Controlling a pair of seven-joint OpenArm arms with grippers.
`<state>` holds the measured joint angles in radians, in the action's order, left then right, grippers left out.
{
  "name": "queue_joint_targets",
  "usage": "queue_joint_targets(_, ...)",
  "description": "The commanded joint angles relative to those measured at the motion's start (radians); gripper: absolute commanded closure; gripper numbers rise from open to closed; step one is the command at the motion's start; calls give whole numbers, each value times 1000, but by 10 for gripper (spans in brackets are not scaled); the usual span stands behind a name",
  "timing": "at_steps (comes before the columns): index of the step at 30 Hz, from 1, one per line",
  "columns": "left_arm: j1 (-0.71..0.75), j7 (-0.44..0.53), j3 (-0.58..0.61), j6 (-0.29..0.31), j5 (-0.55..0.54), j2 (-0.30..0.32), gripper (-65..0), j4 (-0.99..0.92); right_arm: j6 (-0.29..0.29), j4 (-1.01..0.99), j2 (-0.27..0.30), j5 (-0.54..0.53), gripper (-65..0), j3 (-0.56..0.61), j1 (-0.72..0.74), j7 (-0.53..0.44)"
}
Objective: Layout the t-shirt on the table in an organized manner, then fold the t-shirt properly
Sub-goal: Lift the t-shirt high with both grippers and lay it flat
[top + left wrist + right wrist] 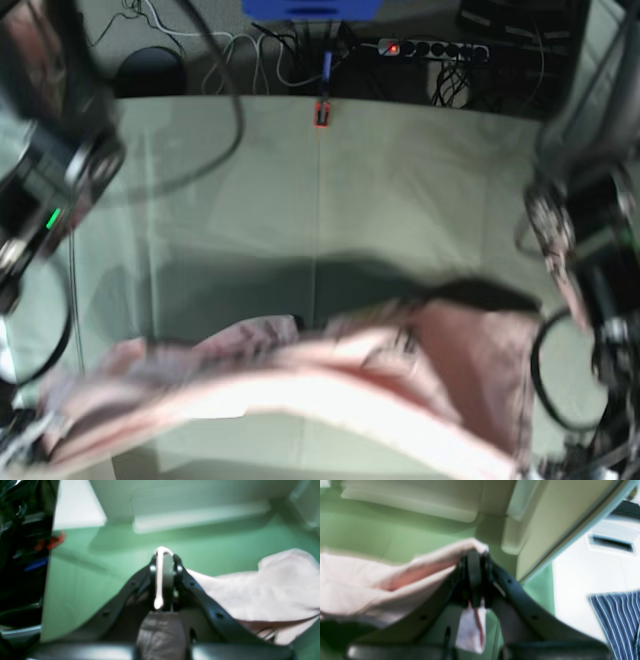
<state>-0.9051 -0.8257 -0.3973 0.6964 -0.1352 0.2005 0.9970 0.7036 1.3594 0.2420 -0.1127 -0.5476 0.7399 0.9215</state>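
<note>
The light pink t-shirt [330,390] hangs stretched in the air across the near part of the table [400,200], casting a shadow on the cloth. My left gripper [163,555] is shut on a thin folded edge of the t-shirt [275,592], which trails off to its right. My right gripper [476,553] is shut on another bunched edge of the t-shirt [370,585], which drapes to its left. In the base view both arms are blurred and the fingertips are hidden at the lower corners. Blurred dark print shows on the t-shirt.
A red clamp [322,113] sits at the table's far edge, with cables and a power strip [430,47] behind it. Another red clamp [56,541] shows at the left of the left wrist view. A blue striped cloth [617,620] is beyond the table's edge.
</note>
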Motion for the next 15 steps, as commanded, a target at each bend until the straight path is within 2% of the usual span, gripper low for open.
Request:
queue_joint_targets(1,-82,65,21,-4,-28,4,-4,-23,-5,-21,32,-17,0,1,93,-43)
queue_joint_targets(5,-230,199,77,-68,-33,4,-4,-158,-5,-183,92,-17,0,2,303,-101)
queue_joint_targets(8,-329,257,107,-71,-34,-2,-4,-221,-5,-275,121,-17,0,2,429,-115)
queue_joint_targets(12,-404,266,111,-71,-34,-5,-4,-235,-5,-311,147,-15,0,2,514,-115)
queue_joint_targets(15,-404,266,110,-71,-34,3,-4,-235,-5,-311,153,-17,0,2,530,-115)
